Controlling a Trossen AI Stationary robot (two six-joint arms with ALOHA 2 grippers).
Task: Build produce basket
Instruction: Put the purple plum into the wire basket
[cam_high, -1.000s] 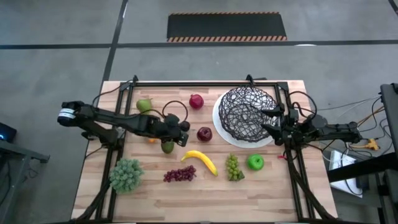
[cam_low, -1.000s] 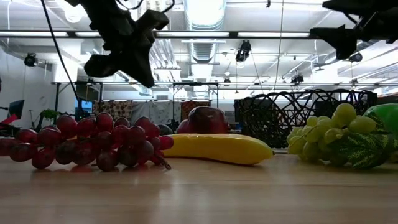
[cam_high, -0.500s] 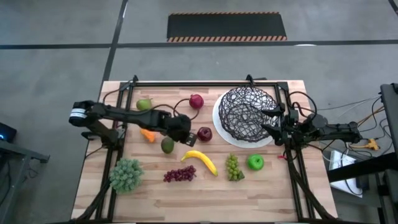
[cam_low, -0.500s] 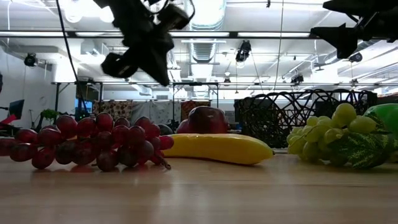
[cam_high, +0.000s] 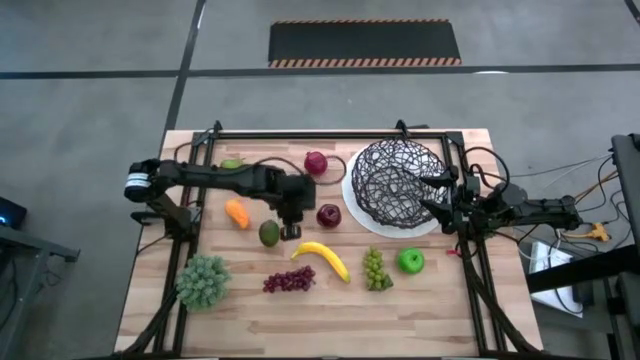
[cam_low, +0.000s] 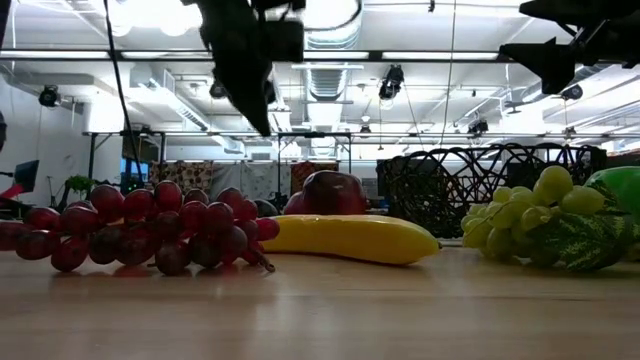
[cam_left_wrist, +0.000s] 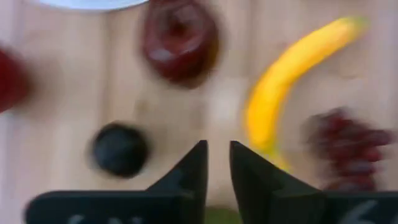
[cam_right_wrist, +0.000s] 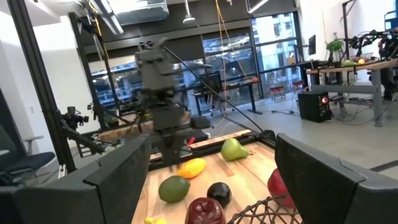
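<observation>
While the left gripper (cam_high: 290, 231) hung nearly closed, empty, above the table beside the avocado (cam_high: 269, 233); too narrow, might've just knocked it rolling.

Two dark, near-black six-joint arms, slim links between bulkier joints. Left arm (cam_high: 215, 180) with a white-and-grey band at the shoulder end, black cables looping alongside. Left gripper (cam_left_wrist: 216, 163): two flat, matte-black, wedge-shaped fingers (cam_left_wrist: 193, 171). Right arm (cam_high: 520, 210) likewise black, cables trailing off behind. Right gripper (cam_right_wrist: 211, 180): broad, dark-grey angular fingers (cam_right_wrist: 118, 180).
</observation>
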